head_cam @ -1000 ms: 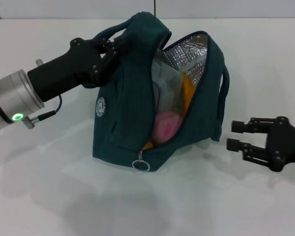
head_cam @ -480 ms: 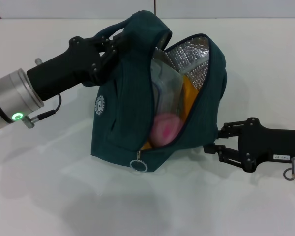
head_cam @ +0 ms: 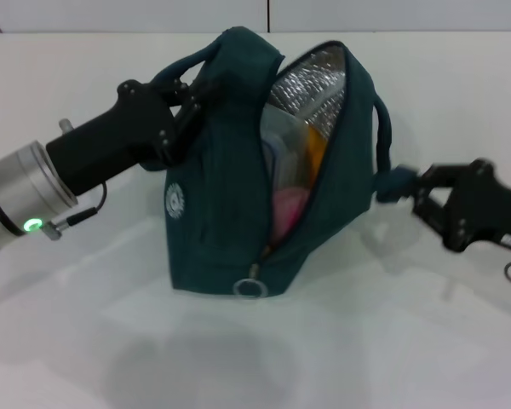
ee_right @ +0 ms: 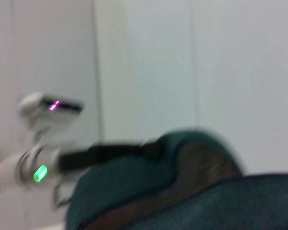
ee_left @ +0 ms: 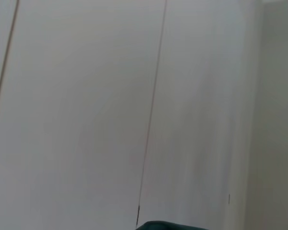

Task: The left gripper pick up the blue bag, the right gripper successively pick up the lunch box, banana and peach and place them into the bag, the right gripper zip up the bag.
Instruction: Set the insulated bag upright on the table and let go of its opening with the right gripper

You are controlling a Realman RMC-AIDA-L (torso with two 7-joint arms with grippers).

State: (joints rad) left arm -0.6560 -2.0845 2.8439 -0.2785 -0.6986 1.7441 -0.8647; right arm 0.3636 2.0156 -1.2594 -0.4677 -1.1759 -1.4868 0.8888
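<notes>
On white table, right tool has risen, now clamped on blue bag; left tool still grips it.

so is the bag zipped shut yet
No, the blue bag gapes open, its silver lining and contents showing, and the zipper pull hangs at the bottom.

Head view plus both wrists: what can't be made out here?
- Dark teal fabric bag: contents half hidden by its zip opening in head view.
- Right hand: fingertips hidden against the bag's side.
- Left wrist view: only a sliver of bag at the edge.
- Right wrist view: motion-blurred.
</notes>
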